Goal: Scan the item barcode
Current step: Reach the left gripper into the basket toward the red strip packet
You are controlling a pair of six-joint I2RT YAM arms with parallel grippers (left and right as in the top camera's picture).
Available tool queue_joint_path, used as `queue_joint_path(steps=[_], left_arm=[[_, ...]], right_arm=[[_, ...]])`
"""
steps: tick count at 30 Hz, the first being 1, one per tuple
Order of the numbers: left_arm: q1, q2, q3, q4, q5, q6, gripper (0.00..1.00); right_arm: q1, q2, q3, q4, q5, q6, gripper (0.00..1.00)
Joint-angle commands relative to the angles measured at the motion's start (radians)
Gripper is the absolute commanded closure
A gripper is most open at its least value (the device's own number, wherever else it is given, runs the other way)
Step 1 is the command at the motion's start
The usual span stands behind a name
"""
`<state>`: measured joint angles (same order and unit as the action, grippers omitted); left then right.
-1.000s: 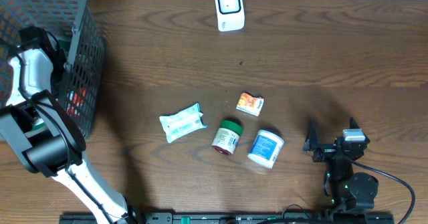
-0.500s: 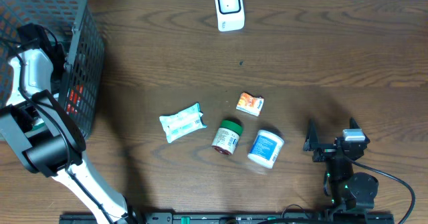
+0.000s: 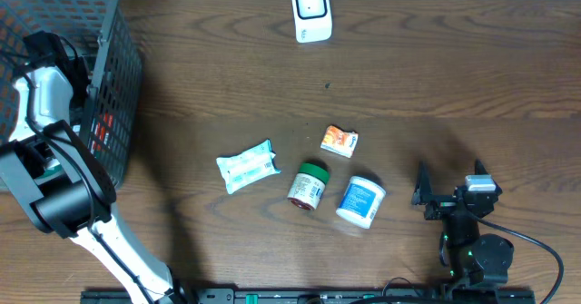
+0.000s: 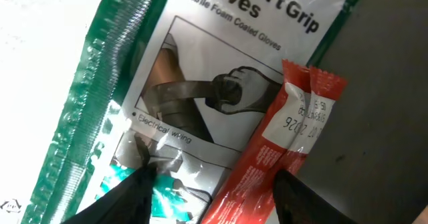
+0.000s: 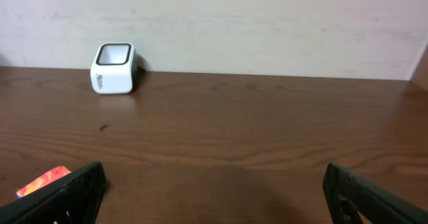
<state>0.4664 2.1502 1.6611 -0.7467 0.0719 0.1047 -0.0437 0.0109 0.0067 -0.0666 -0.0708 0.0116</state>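
Narrowing my left gripper (image 4: 217, 198) around the glove pack (image 4: 221, 83) in the basket (image 3: 123, 68), I cannot tell if it grips; right gripper (image 5: 214, 197) idles wide, scan pending.

A mock shop checkout on a robot test rig: a dark wooden bench (image 3: 454, 68) against a plain pale wall (image 5: 267, 23), a black mesh shopping basket (image 3: 123, 59), a white scanner (image 3: 310, 12) (standing upright), and loose packaged goods such as a green-lidded jar (image 3: 309, 185).

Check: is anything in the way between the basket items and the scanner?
Only the basket's mesh wall; anything picked must go up over it. The tabletop stretch to the scanner is bare; the four loose products lie nearer the front edge.
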Motion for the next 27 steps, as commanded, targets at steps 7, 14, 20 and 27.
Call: queue_joint_path(steps=[7, 14, 20, 27], left_arm=[[-0.002, 0.051, -0.004, 0.001, 0.0, -0.013, 0.93], [-0.001, -0.109, 0.017, 0.005, -0.001, -0.075, 0.93], [0.0, -0.175, 0.017, 0.009, -0.016, -0.106, 0.93], [0.0, -0.126, -0.019, 0.005, 0.005, -0.094, 0.33]], right_arm=[[-0.005, -0.006, -0.001, -0.005, 0.006, 0.01, 0.01], [-0.005, -0.006, -0.001, -0.005, 0.006, 0.01, 0.01], [-0.005, -0.006, -0.001, -0.005, 0.006, 0.01, 0.01], [-0.005, -0.006, -0.001, -0.005, 0.006, 0.01, 0.01]])
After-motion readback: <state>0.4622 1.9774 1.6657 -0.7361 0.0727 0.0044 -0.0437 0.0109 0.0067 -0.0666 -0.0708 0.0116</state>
